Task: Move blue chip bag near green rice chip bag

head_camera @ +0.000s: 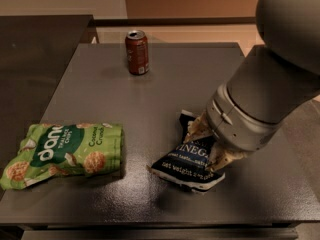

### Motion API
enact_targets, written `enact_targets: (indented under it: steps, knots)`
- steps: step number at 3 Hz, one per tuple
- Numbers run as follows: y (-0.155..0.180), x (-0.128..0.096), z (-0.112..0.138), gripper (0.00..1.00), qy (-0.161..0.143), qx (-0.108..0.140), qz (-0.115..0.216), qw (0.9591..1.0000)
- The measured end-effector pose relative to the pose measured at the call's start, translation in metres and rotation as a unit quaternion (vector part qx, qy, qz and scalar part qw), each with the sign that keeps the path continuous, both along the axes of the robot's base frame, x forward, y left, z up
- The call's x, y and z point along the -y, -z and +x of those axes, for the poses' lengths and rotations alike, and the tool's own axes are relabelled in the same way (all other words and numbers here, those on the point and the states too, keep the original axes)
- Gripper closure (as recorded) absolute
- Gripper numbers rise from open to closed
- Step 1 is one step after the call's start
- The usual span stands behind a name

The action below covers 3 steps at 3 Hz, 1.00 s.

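The blue chip bag (186,165), dark navy with white lettering, is at the front right of the dark table (165,94), its top end crumpled. My gripper (209,145) comes down from the right on the bag's upper end and is shut on it, with one tan fingertip (198,130) on the far side and one on the near side. The big grey arm hides the rest of the bag's top. The green rice chip bag (65,151) lies flat at the front left, about a hand's width from the blue bag.
A red-brown soda can (137,52) stands upright near the table's far edge. A darker counter (35,49) adjoins the table on the left. The table's front edge runs just below both bags.
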<state>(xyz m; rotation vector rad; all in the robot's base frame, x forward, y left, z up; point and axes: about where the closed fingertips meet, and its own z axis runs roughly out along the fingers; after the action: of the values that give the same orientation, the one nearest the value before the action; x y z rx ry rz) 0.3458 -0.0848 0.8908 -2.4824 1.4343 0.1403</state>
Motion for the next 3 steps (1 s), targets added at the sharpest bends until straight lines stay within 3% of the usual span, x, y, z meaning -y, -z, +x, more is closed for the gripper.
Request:
enact_targets:
  steps: [3]
  knots:
    - [-0.008, -0.075, -0.005, 1.00, -0.013, 0.018, 0.044, 0.9988]
